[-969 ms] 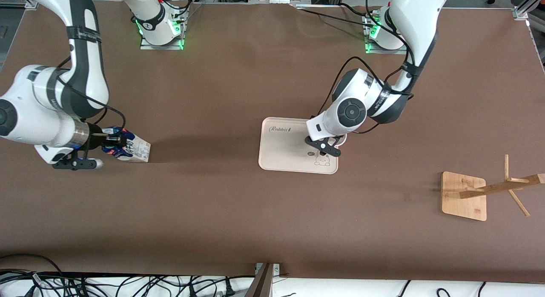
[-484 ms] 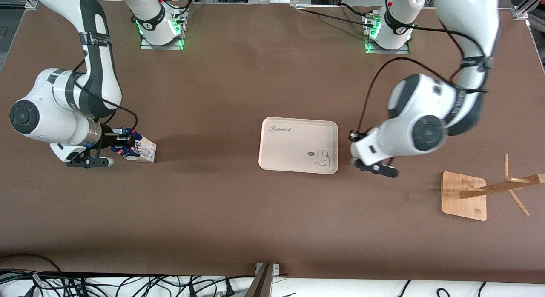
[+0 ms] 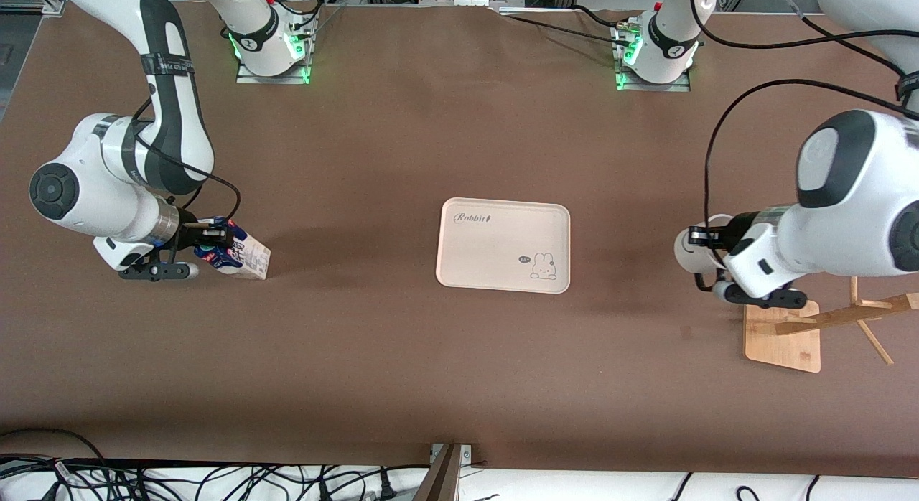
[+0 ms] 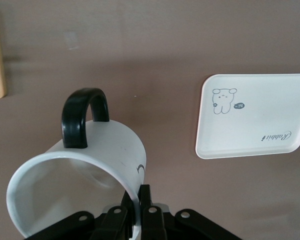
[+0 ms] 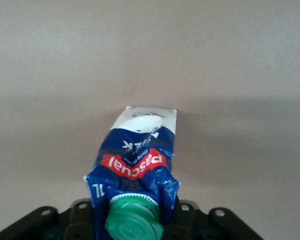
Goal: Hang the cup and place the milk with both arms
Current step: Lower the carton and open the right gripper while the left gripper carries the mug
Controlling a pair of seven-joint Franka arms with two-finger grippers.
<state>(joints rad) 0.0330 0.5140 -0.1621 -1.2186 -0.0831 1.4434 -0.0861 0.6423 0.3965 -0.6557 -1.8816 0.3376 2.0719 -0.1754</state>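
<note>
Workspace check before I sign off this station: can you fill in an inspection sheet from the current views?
Surface: brown table, no spills seen.
Job's things: cup held in the air beside the wooden rack; milk upright, near the right arm's end; beige tray mid-table, bare.
Clutter: nothing seen.
Grippers: left gripper shut on the cup's wall; right gripper around the milk's top.
Cables: black leads on both arms; a tangle below the table's near edge.
Surroundings: arm bases lit green.
</note>
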